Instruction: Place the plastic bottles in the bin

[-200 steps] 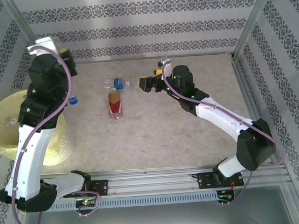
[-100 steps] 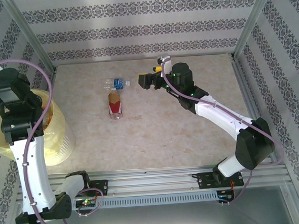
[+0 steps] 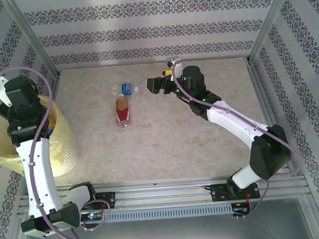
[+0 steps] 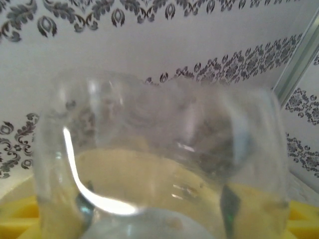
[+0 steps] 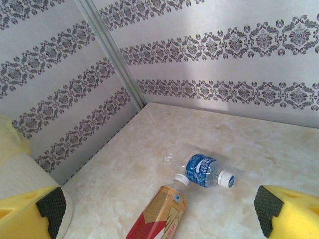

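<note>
A clear plastic bottle [image 4: 159,149] fills the space between my left gripper's [image 4: 159,221] yellow fingers [image 4: 17,221], with the bin's pale yellow showing through it. From above, the left arm's wrist [image 3: 18,94] stands over the bin [image 3: 2,153], which holds an orange-labelled bottle [image 3: 52,126]. Two bottles lie on the table: a blue-labelled one [image 3: 124,89] [image 5: 204,171] and a red-and-orange one [image 3: 122,111] [image 5: 159,214]. My right gripper [image 3: 155,86] [image 5: 158,205] hangs open just right of the blue-labelled bottle, nothing between its fingers.
Patterned walls close the table at the back and sides, with metal posts [image 3: 32,38] in the corners. The bin's side [image 5: 20,179] appears at the left of the right wrist view. Bare marble tabletop [image 3: 166,141] lies between the bottles and the front rail.
The left arm has swung left from the table's back corner to above the bin, carrying the clear bottle. The right gripper has stayed in place near the blue-labelled bottle.
</note>
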